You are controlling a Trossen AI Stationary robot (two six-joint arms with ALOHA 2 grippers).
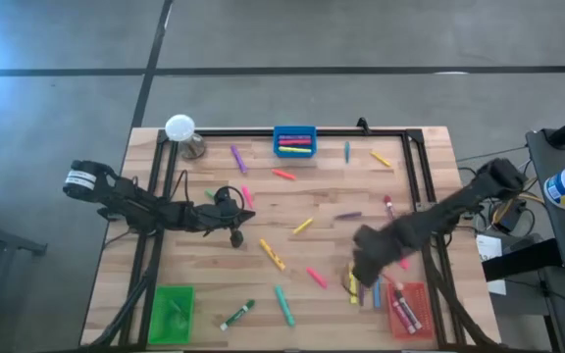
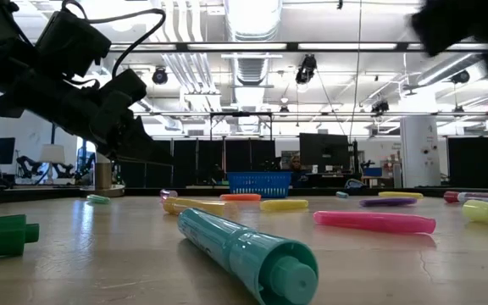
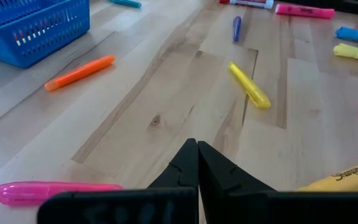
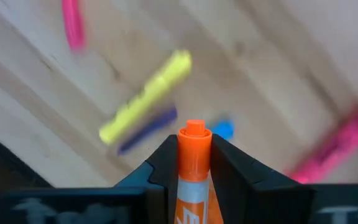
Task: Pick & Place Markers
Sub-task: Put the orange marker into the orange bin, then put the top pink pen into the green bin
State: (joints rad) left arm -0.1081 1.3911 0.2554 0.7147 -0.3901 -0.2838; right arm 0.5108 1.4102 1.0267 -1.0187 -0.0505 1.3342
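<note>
Many coloured markers lie flat, scattered over the wooden table (image 1: 214, 147). My right gripper (image 1: 366, 267), over the near right part beside the red tray (image 1: 410, 312), is shut on an orange marker (image 4: 194, 155). Below it lie a yellow marker (image 4: 145, 96), a purple one (image 4: 148, 134) and a blue one (image 4: 224, 129). My left gripper (image 3: 197, 146) is shut on nothing, low over the table's middle left (image 1: 238, 221). A pink marker (image 3: 55, 190) and a yellow one (image 3: 347, 177) lie on either side of it. My right gripper pinches the orange marker between its two fingers (image 4: 160, 163). The marker lies along the fingers, and its cap end (image 4: 194, 132) sticks out past their tips. It is lifted clear of the table, above the markers lying there.
A blue basket (image 1: 294, 140) with markers stands at the far edge, a green tray (image 1: 172, 312) near left, and the red tray holds a few markers. A jar with a white lid (image 1: 180, 129) is far left. Black rails (image 1: 415, 186) frame the table. A teal marker (image 2: 244, 250) lies near the front edge.
</note>
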